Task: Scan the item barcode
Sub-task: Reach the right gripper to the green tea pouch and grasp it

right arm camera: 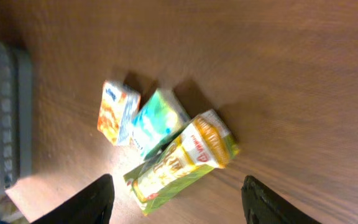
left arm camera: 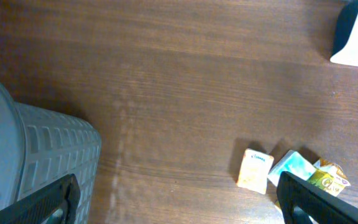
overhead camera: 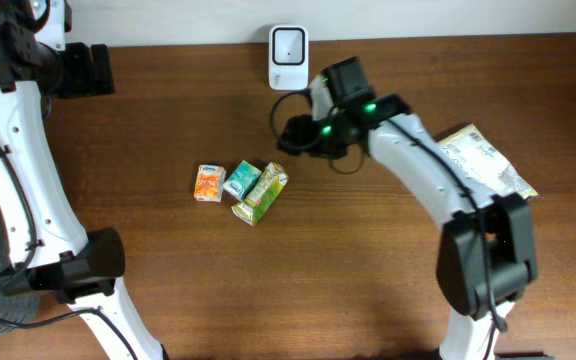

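**Lining Up on the Green Carton**

The right tool (right arm camera: pixel 178 193) hung spread and empty. The green carton (right arm camera: pixel 182 158) lay flat on the counter (right arm camera: pixel 303 74) just ahead of its fingertips (a teal carton (right arm camera: pixel 157 124) crowded the far side). A clean pick would straddle the carton's narrow sides, clear of that neighbour. The left tool (left arm camera: pixel 179 202) was spread too.

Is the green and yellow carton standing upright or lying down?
Lying down. The green and yellow carton rests on its long side on the table, beside the teal box.
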`<move>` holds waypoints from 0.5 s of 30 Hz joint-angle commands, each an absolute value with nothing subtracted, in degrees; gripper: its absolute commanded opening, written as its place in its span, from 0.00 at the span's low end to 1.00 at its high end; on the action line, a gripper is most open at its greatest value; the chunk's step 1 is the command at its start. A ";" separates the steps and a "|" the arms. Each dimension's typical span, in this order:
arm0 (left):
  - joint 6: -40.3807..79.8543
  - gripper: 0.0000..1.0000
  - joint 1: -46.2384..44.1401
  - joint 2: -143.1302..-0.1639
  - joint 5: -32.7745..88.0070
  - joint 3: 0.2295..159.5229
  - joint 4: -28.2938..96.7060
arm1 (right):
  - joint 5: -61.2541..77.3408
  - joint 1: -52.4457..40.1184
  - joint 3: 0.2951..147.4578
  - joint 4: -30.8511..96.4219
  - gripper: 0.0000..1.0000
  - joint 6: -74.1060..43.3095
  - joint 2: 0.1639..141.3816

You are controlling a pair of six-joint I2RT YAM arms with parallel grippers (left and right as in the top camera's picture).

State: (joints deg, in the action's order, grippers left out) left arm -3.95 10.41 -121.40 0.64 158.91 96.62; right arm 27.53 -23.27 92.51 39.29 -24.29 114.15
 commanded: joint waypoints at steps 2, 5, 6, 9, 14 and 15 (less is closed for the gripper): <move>-4.84 0.99 10.57 -121.30 1.26 159.30 96.71 | 28.42 -31.00 92.88 34.74 0.55 -26.02 119.79; -4.84 0.99 10.57 -121.30 1.26 159.30 96.71 | 27.99 -35.20 92.88 32.51 0.43 -26.02 121.73; -4.84 0.99 10.57 -121.30 1.26 159.30 96.71 | 27.79 -35.42 92.88 32.71 0.40 -26.00 121.89; -4.84 0.99 10.57 -121.30 1.26 159.30 96.71 | 27.73 -34.72 92.88 35.20 0.38 -25.76 121.89; -4.84 0.99 10.57 -121.30 1.26 159.30 96.71 | 20.45 -33.23 92.90 47.57 0.38 -22.31 121.89; -4.84 0.99 10.57 -121.30 1.26 159.30 96.71 | 20.29 -31.75 92.90 48.99 0.38 -21.26 121.89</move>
